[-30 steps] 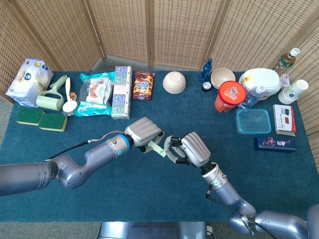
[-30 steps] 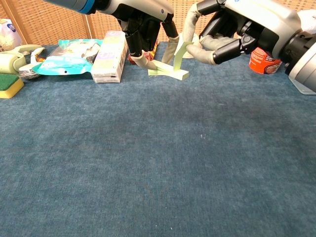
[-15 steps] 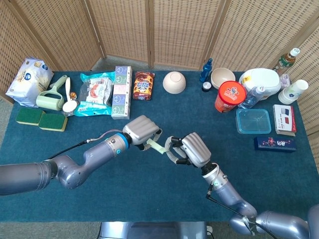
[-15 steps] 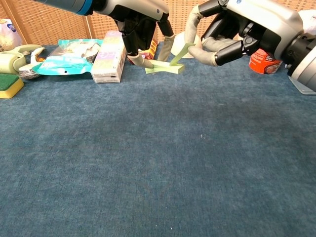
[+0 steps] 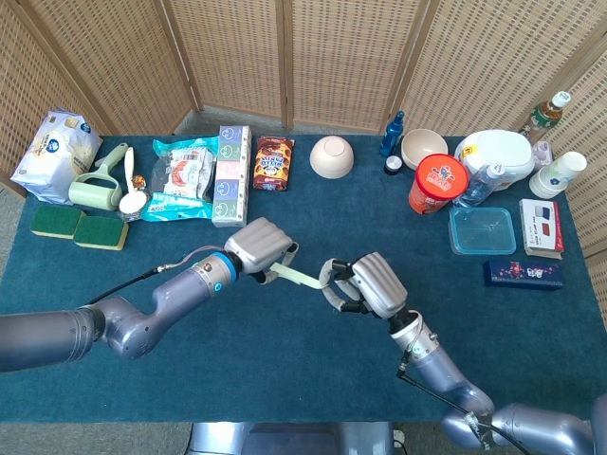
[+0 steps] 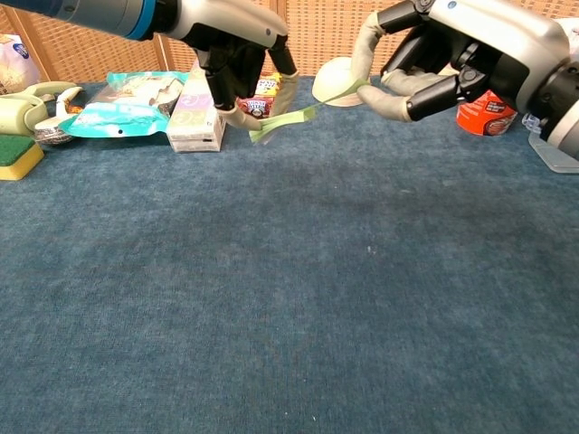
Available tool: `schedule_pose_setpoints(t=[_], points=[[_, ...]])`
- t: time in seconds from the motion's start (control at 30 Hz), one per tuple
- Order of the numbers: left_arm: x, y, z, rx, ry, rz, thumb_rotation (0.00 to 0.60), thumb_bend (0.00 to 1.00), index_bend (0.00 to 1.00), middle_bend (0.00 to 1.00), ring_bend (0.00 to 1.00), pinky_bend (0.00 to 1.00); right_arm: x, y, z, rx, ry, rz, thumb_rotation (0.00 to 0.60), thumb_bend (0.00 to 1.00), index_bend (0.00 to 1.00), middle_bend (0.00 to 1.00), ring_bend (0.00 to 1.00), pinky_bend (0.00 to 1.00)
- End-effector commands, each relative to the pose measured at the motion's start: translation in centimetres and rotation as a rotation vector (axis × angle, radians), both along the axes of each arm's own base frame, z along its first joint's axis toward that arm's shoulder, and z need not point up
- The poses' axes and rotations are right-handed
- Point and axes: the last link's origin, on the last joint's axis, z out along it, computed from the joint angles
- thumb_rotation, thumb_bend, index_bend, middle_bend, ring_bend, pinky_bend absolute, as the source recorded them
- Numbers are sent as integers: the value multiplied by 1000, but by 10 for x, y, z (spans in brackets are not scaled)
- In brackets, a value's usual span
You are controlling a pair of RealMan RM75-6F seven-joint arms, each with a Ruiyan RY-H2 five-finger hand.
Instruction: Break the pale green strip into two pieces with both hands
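Gripping: one end of the pale green strip (image 6: pixel 288 117) is pinched by the left hand (image 5: pixel 258 248), fingers curled down around it.
Right hand (image 5: pixel 372 284): the other end of the strip is clamped between its fingertips (image 6: pixel 366 89), the hand raised off the table (image 5: pixel 285 379).
Strip: held in the air between the two hands, drawn out in one thin line, lower at the left hand, higher at the right; no break can be seen.
Behind the hands: a tall pastel box (image 6: pixel 201 104) and a snack packet (image 5: pixel 273 162) are seen beyond the left hand, a cream bowl (image 5: pixel 331 155) beyond the strip.
Far right: a red can (image 5: pixel 437 182) is set on the cloth.
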Motion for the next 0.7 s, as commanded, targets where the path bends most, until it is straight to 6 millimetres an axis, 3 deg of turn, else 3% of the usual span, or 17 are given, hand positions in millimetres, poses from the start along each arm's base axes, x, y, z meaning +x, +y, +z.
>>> schedule_pose_setpoints(t=[0.03, 0.47, 0.57, 0.7], points=[[-4, 1, 1, 4, 5, 10, 600, 418, 701, 1000, 1000, 1000, -2, 0, 1, -2, 1, -5, 600, 455, 789, 1000, 1000, 965], [-45, 6, 15, 52, 2, 111, 600, 418, 701, 1000, 1000, 1000, -27, -5, 12, -22, 45, -56, 600, 456, 750, 998, 976, 931], [-57, 5, 19, 71, 1, 127, 600, 417, 701, 1000, 1000, 1000, -40, -5, 15, -20, 83, -78, 600, 455, 695, 953, 905, 849], [-74, 3, 22, 92, -5, 151, 600, 409, 689, 1000, 1000, 1000, -56, -5, 18, -11, 130, -113, 600, 455, 601, 769, 739, 662]])
